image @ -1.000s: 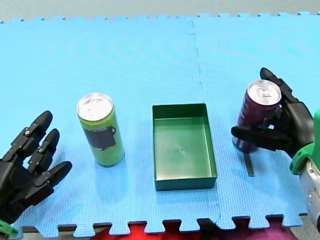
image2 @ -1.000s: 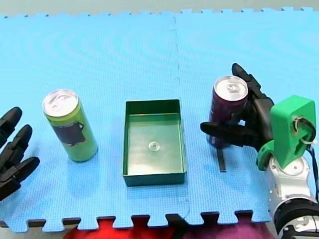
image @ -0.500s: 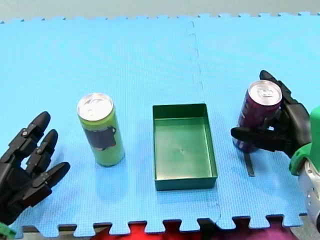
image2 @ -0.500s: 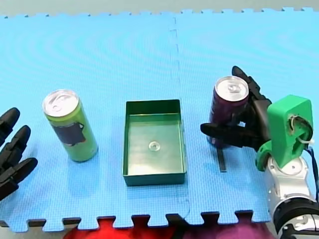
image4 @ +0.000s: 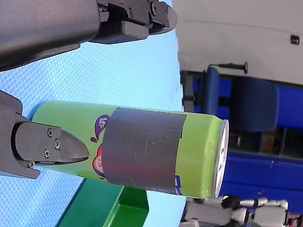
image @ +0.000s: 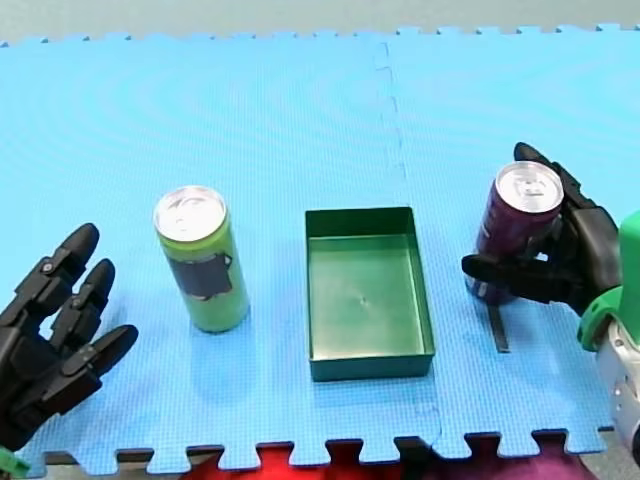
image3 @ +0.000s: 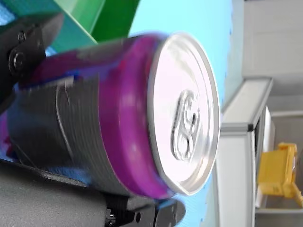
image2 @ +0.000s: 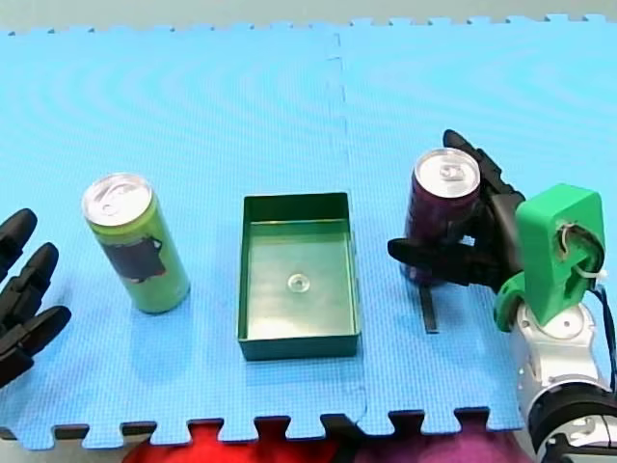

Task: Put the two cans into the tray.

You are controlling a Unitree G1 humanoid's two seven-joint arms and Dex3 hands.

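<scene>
Tighter now, my right hand (image: pixel 560 265) clamps the purple can (image: pixel 510 235); a slipping grip could topple it; empty left hand (image: pixel 55 335) hangs near the green can (image: pixel 205 265).

**Black jointed hands, green wrist bracket, white forearm**

The left hand (image: pixel 55 325) and the right hand (image: pixel 565 255) are both matte black. Each finger is built of blocky jointed segments with rounded tips. Up close, the finger links (image4: pixel 42 142) carry small round screw heads (image3: pixel 19 60) sunk into the plastic. Behind the right hand sits a bright green bracket (image2: pixel 554 253) with a round opening and a thin dark cable (image2: pixel 605 318) beside it, then a white and grey forearm (image2: pixel 559 362) with a black ring
</scene>
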